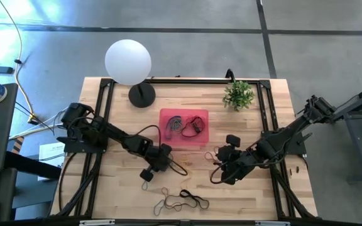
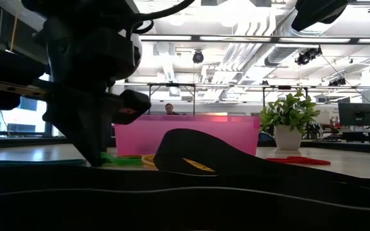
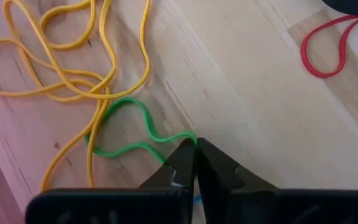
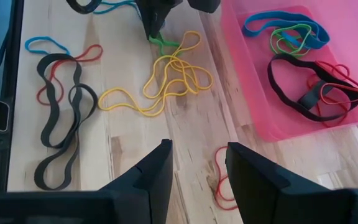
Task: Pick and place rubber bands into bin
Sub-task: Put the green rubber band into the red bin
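The pink bin [image 1: 164, 139] sits mid-table and holds blue, green, black and red rubber bands [image 4: 303, 81]. More bands lie loose on the wood near the front edge: a yellow tangle [image 4: 160, 87], black loops [image 4: 61, 124], a red band [image 4: 224, 180] and a green band [image 3: 126, 127]. My left gripper [image 3: 196, 146] is down at the table, shut on the green band beside the yellow tangle. My right gripper [image 4: 197, 155] hovers open above the wood by a loose red band, touching nothing. My left gripper pinches the green band at one end of its loop [image 3: 188, 138] between its two fingertips [image 3: 179, 158]. The fingers come from above, pointing down. The rest of the band lies slack on the table, its far end under the yellow strands [image 3: 95, 99].
A white globe lamp [image 1: 128, 61] and a small potted plant [image 1: 238, 94] stand at the table's far edge behind the bin. A black frame [image 1: 102, 113] runs round the tabletop. Bare wood lies between the bin and the loose bands [image 1: 181, 201].
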Robot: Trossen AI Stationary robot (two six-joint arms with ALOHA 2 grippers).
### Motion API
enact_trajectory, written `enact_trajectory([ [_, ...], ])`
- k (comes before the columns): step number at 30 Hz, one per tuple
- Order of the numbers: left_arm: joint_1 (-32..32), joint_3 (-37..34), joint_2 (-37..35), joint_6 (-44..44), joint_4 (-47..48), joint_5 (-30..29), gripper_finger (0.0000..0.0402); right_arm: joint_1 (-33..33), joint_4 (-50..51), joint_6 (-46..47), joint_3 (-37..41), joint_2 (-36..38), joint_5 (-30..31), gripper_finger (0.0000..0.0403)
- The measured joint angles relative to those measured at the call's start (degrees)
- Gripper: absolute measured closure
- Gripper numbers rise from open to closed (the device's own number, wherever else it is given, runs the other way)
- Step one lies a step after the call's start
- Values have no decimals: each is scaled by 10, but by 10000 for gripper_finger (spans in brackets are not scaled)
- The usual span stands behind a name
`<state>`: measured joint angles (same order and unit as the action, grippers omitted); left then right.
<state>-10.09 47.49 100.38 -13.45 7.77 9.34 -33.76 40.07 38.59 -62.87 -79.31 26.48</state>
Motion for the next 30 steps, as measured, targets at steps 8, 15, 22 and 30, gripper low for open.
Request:
enact_trajectory([
  [8,0,68,-4,-30,33,80,400,0,12,7,0,0,0,263],
  [15,0,186,-27,-119,216,91,401,0,24,15,0,0,0,263],
  [22,39,308,-40,-227,320,-11,401,0,28,15,0,0,12,263],
  [30,162,320,-38,-291,329,-24,401,0,32,15,0,0,26,263],
])
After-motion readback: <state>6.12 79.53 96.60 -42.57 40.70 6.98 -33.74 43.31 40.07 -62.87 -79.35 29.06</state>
